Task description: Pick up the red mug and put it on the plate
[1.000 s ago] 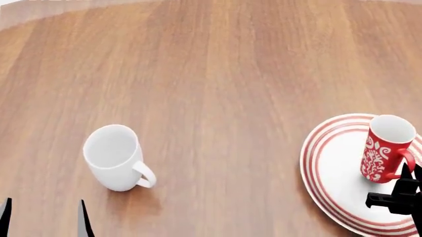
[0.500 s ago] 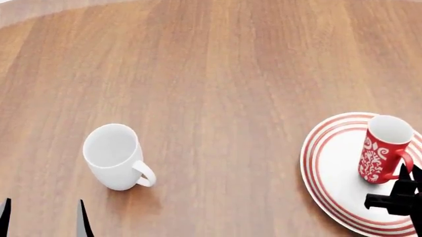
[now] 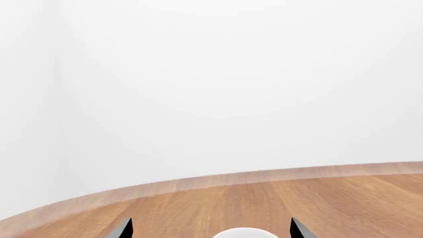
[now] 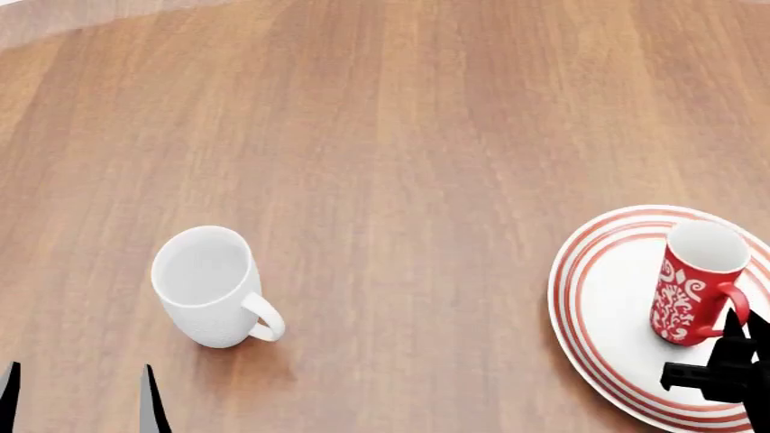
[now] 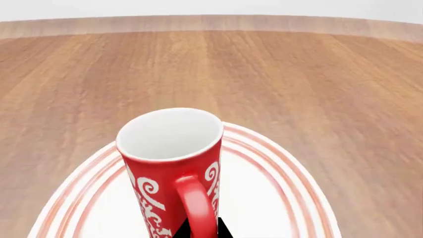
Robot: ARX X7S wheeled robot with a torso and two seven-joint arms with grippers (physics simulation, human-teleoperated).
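Observation:
The red mug point(image 4: 688, 287), with a white swirl pattern and a white inside, is upright over the plate point(image 4: 601, 298), a white plate with red rings at the table's right. I cannot tell whether its base touches the plate. My right gripper point(image 4: 738, 330) is shut on the mug's red handle point(image 5: 193, 198). In the right wrist view, its black fingertips point(image 5: 223, 229) sit on either side of the handle, around the right gripper's midpoint point(image 5: 198, 230). My left gripper point(image 4: 81, 401) is open and empty at the near left.
A plain white mug point(image 4: 207, 284) stands at the left of the wooden table point(image 4: 385, 135), just ahead of my left gripper. Its rim point(image 3: 244, 233) shows between the left fingertips in the left wrist view. The table's far edge point(image 3: 198, 181) meets a white wall.
My right gripper has lowered the red mug slightly toward the plate. The left arm and the white mug have not moved.

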